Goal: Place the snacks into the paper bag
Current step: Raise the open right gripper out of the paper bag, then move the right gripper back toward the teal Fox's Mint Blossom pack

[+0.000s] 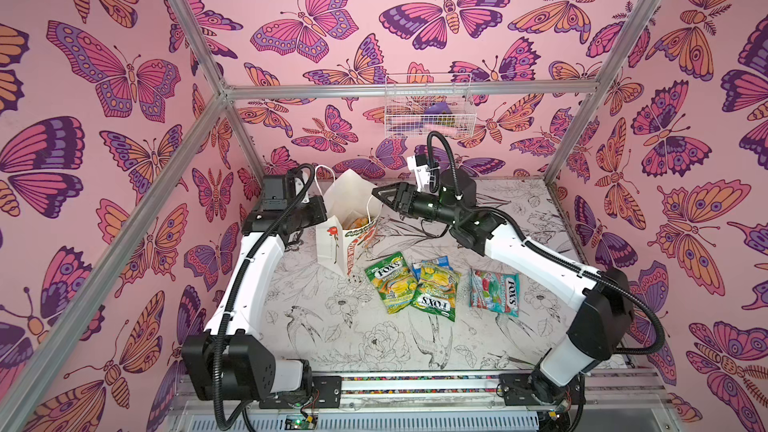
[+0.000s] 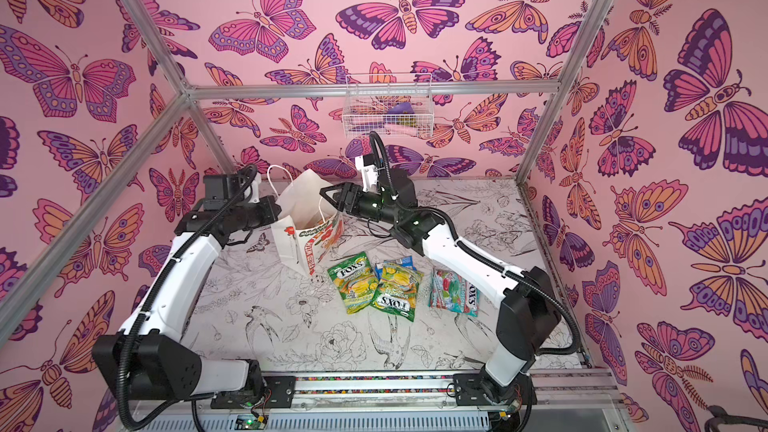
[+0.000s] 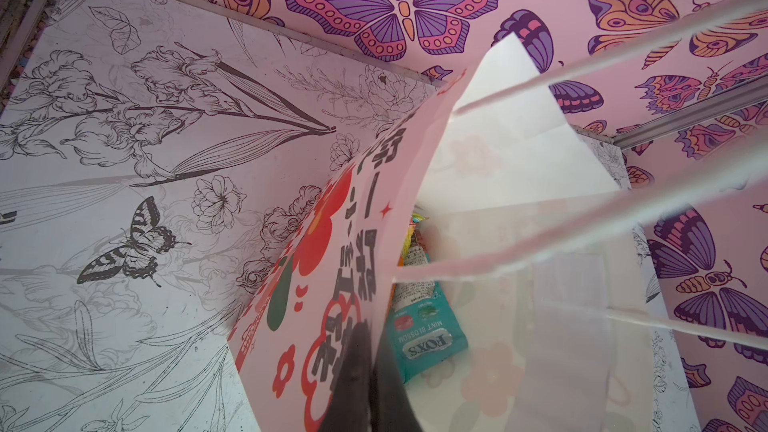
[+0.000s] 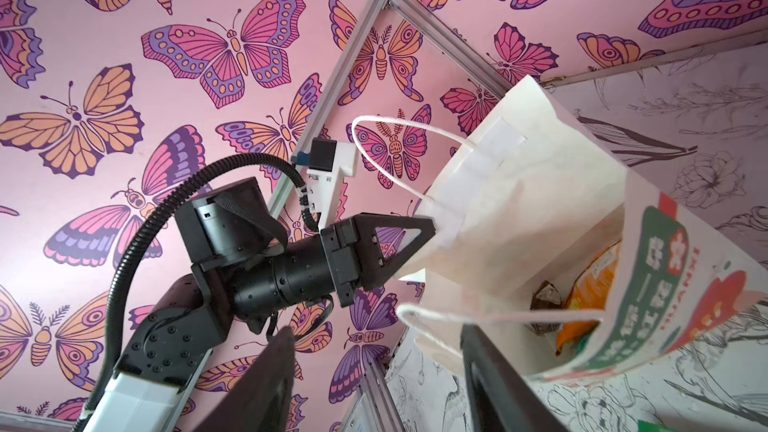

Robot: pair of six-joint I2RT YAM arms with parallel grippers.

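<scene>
The left end effector [image 3: 365, 340] is pinched tight on the printed side wall of the bag [image 1: 332, 243], at its rim. The right end effector [image 4: 374, 367] hangs at the bag's mouth with its jaws wide apart and nothing between them. The bag stands on the desk [image 1: 332, 338] toward the back, and inside it lie an orange packet [image 4: 590, 284], a teal packet [image 3: 424, 326] and a dark wrapper [image 4: 546, 297]. On the desk near the bag lie two green packets [image 1: 388, 282] [image 1: 434, 290] side by side. A blue packet [image 1: 440, 261] is partly under one of them, and a second teal packet [image 1: 494, 292] lies beside them. The desk is white with inked flowers and birds. The walls [image 1: 124, 76] are pink with butterflies, and a wire basket [image 1: 428, 105] hangs on the back wall.
</scene>
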